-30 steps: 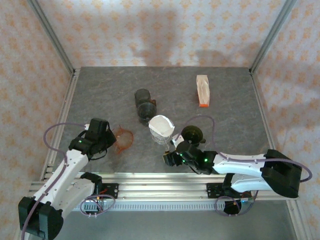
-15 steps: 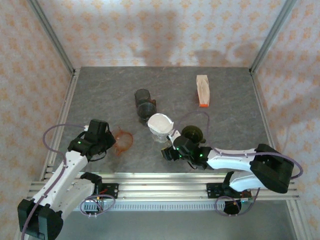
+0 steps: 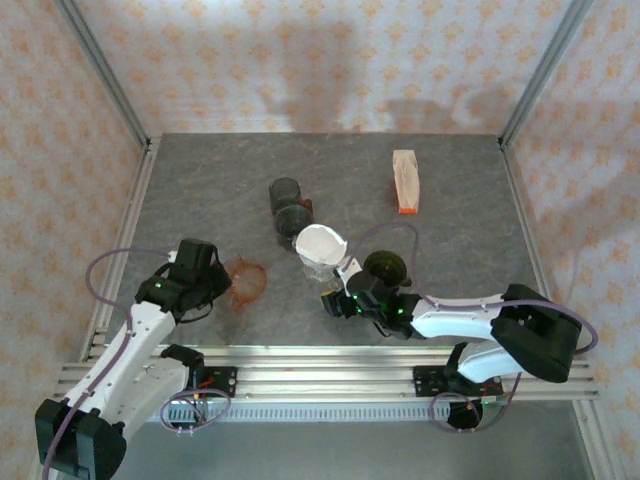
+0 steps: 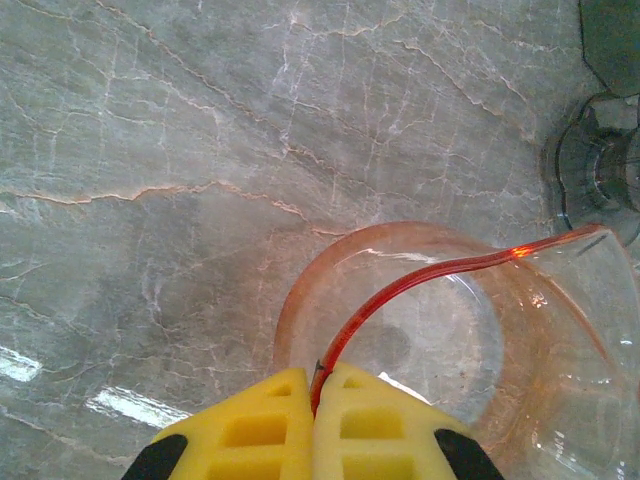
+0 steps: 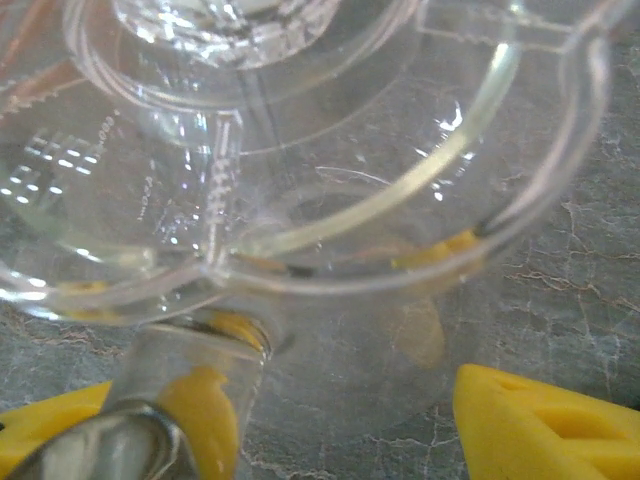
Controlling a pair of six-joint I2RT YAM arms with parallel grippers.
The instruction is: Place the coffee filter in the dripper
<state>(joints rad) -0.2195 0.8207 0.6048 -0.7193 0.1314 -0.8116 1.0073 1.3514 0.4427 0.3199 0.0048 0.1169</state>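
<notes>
The left claw [image 4: 315, 425] is clamped on the rim of the empty orange translucent cone dripper [image 4: 420, 330], while the white paper filter [image 3: 320, 243] sits in a clear graduated plastic jug [image 5: 330, 230] just ahead of the right claw [image 3: 336, 300], whose jaws are spread, so the transfer itself seems wholly undone.

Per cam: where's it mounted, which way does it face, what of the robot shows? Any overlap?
Top external: above and behind, looking down on the table; left arm and right arm in frame.
Left wrist: on the left arm, facing down; left gripper pinches the orange dripper.
Right wrist: low, close on the clear glass vessel; yellow fingers show.
Shared: top also shows that dripper.
</notes>
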